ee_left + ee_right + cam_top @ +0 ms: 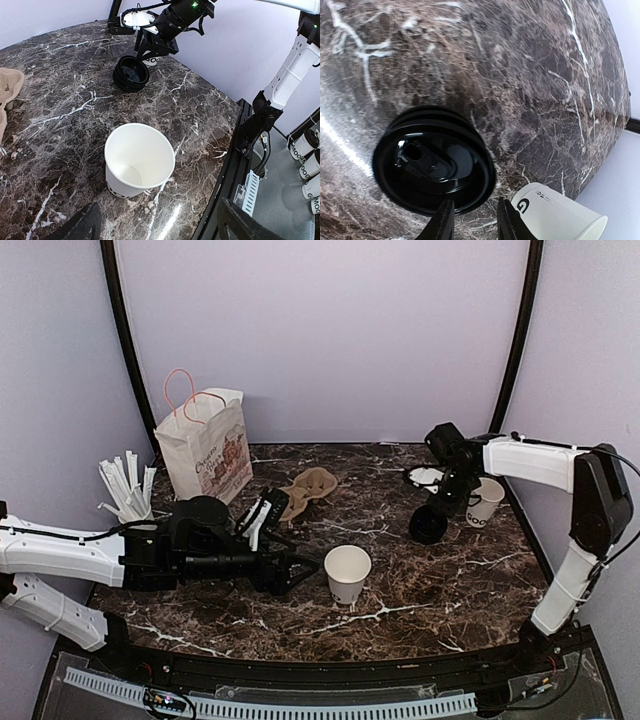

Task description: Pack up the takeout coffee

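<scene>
Left claw [298, 570] gapes — lidless paper cup [347, 573] just ahead, untouched.

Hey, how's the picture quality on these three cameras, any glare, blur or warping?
Top external view: even, soft light, sharp, though the black frame poles bow from lens warp. Left wrist view: a white glare streak on the marble table by the open white cup. Right wrist view: glare on the marble at left, sheen on the black lid, right tool's fingers fairly sharp.
</scene>
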Controlling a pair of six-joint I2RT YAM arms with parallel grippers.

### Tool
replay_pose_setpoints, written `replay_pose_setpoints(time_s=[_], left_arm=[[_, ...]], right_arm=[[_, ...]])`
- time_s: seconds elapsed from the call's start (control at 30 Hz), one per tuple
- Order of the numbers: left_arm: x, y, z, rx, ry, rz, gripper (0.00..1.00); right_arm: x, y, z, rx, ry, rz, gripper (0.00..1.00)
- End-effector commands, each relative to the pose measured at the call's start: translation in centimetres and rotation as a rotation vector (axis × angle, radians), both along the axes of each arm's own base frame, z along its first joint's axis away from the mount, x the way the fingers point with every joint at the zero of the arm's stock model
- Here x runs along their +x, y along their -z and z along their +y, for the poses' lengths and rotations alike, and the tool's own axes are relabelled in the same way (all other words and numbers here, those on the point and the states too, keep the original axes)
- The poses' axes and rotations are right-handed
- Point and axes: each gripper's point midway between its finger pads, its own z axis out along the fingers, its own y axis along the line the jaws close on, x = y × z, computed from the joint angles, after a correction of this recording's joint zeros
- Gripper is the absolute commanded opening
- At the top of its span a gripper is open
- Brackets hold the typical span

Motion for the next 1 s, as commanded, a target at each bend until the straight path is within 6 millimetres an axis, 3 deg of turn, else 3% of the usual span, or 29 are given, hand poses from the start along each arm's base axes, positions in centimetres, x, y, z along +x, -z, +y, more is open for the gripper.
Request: replay_pose_setpoints(time_s=[0.0, 0.3, 0.77, 0.9, 0.97], left_arm=[[-0.1, -1.1, 0.4, -0.031, 0.000, -0.016, 0.82], [-0.2, -0.7, 0.5, -0.030, -0.005, -0.012, 0.82], [-0.2, 0.2, 0.3, -0.018, -0.001, 0.000, 0.82], [-0.1, 0.1, 0.4, -0.018, -0.002, -0.005, 0.82], [-0.1, 0.1, 0.4, -0.017, -0.002, -0.008, 0.82]], right_arm=[[1.8, -0.6, -0.1, 0.050, 0.060, -0.027, 0.29], [2.3, 1.0, -0.9, 0.069, 0.084, 0.017, 0.22], [2.4, 2.4, -0.4, 0.100, 0.089, 0.069, 0.11], [2.6, 2.6, -0.5, 0.101, 0.099, 0.073, 0.11], [2.7, 2.8, -0.6, 0.098, 0.108, 0.077, 0.15]])
